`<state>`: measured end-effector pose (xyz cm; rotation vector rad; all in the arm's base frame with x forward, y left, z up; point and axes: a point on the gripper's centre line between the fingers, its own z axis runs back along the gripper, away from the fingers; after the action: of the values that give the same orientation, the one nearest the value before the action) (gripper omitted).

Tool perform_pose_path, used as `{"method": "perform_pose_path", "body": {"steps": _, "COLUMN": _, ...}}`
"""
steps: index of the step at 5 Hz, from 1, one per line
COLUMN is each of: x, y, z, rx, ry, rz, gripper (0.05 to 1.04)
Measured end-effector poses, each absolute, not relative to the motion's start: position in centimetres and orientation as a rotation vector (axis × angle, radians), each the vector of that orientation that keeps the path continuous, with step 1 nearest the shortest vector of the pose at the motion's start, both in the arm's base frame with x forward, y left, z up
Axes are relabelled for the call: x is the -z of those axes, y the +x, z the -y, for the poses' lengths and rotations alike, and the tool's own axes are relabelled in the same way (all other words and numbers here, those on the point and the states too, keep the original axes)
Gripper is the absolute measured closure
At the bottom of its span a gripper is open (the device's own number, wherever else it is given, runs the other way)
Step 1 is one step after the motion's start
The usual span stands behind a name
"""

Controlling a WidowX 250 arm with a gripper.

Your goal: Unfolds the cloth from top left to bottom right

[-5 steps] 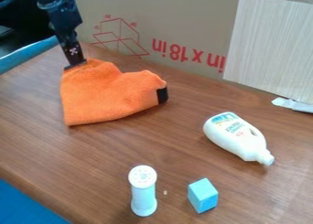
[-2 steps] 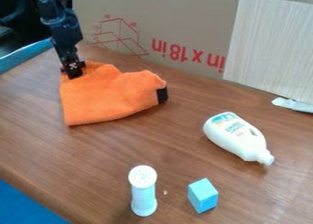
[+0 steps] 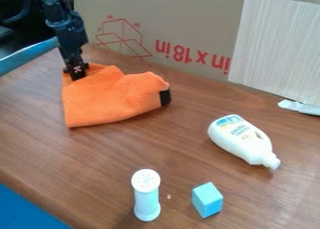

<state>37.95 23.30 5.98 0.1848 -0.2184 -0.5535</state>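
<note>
On the wooden table (image 3: 187,144), the orange cloth (image 3: 103,102) lies bunched at the upper left, the black gripper (image 3: 78,77) at its top-left corner (wide or narrow, I cannot tell); best to pinch only the upper layer, lift slightly, then draw it low towards bottom right, short of the white bottle (image 3: 241,138)

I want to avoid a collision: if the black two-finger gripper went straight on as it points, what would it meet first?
The orange fabric cloth, just below the gripper; it may already be touching, as depth is unclear here.
</note>
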Motion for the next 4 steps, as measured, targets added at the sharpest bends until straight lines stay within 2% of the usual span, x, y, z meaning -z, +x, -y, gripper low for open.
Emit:
{"method": "perform_pose_path", "body": {"steps": 2, "x": -5.77, "y": 38.17, "z": -23.11, "rx": 0.54, "ry": 0.183, "rz": 0.243, "gripper": 0.839}}
{"method": "perform_pose_path", "body": {"steps": 3, "x": -5.92, "y": 38.16, "z": -22.84, "rx": 0.546, "ry": 0.173, "rz": 0.259, "gripper": 0.978}}
{"method": "perform_pose_path", "body": {"steps": 4, "x": -6.42, "y": 38.03, "z": -22.47, "rx": 0.523, "ry": 0.128, "rz": 0.296, "gripper": 1.006}}
